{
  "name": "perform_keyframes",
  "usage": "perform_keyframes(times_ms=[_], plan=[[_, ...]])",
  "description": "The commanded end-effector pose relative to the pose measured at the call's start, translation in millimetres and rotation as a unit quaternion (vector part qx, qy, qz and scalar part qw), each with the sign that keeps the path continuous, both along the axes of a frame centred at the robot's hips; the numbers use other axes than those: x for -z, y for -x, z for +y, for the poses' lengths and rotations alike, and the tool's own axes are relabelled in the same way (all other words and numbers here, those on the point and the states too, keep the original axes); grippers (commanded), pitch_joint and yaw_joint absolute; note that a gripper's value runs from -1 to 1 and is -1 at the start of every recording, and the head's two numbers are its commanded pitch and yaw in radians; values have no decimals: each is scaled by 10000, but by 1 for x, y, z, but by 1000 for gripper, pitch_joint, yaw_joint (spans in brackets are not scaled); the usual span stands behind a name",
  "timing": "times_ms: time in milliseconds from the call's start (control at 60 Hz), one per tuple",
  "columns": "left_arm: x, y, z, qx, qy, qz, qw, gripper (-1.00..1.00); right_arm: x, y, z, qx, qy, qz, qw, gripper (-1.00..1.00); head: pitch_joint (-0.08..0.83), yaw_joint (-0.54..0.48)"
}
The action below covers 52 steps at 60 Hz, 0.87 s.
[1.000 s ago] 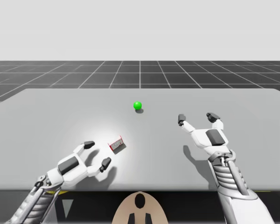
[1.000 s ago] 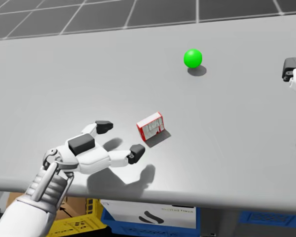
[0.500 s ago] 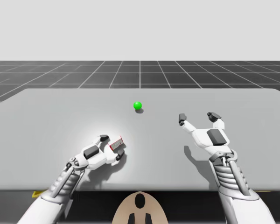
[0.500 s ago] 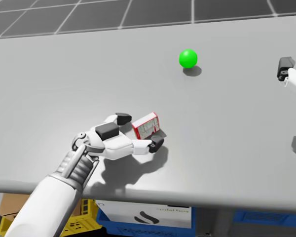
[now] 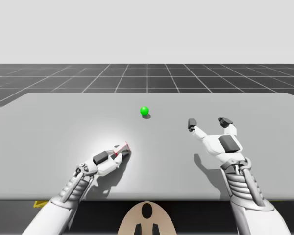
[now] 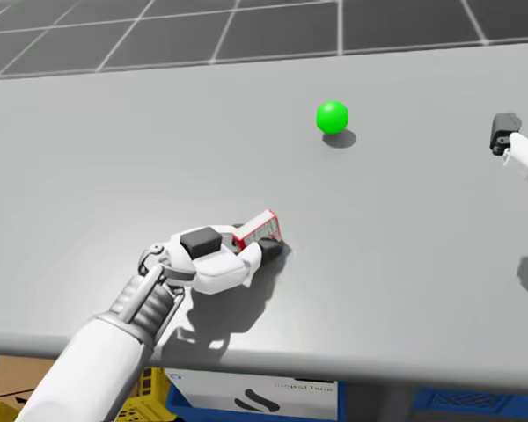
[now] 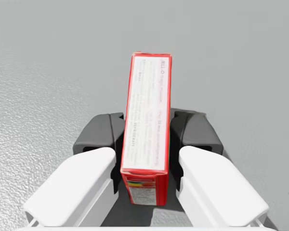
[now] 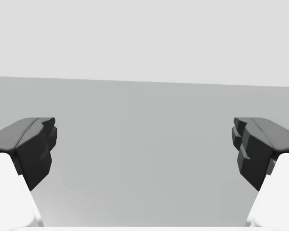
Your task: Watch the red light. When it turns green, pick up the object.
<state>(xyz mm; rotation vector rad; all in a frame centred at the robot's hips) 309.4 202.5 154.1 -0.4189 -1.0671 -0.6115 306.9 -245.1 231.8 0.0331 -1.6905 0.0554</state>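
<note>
We've got it: our left gripper (image 7: 145,135) has clamped the red box (image 7: 149,86)!
Half a second ago it only flanked the box; the light (image 5: 144,110) is green and our right gripper (image 5: 208,123) is spread wide.

White arms (image 5: 257,220), ribbed grey wrists (image 5: 237,182) (spring-like), dark grey fingertip pads (image 8: 33,144).

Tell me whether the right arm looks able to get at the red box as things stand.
Probably not usefully. The path across the table looks free, but the left gripper is shut on the red box, fingers on both broad sides, leaving the open right gripper little to grasp.
</note>
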Motion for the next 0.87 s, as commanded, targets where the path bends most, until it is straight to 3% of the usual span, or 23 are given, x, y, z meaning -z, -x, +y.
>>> perform_keyframes(times_ms=[17,217,383,500,683,867], plan=[[2,3,0,50,-31,21,10000,1000,-1,1,0,-7,-16,-4,10000,-1000,620,188],[3,5,-2,112,-48,23,9999,1000,0,2,1,4,-22,15,10000,-1000,378,186],[-13,10,-7,157,-28,-108,9998,1000,0,3,0,10,-26,6,10000,-1000,297,190],[-58,11,-6,87,30,-523,9986,1000,0,3,-1,-81,-206,119,9997,-1000,287,196],[-124,7,-2,-121,262,-1208,9923,1000,0,3,-1,-95,-151,111,9998,-1000,283,199],[-210,12,-2,-465,907,-2144,9714,1000,1,5,3,-167,-158,248,9994,-1000,273,201]])
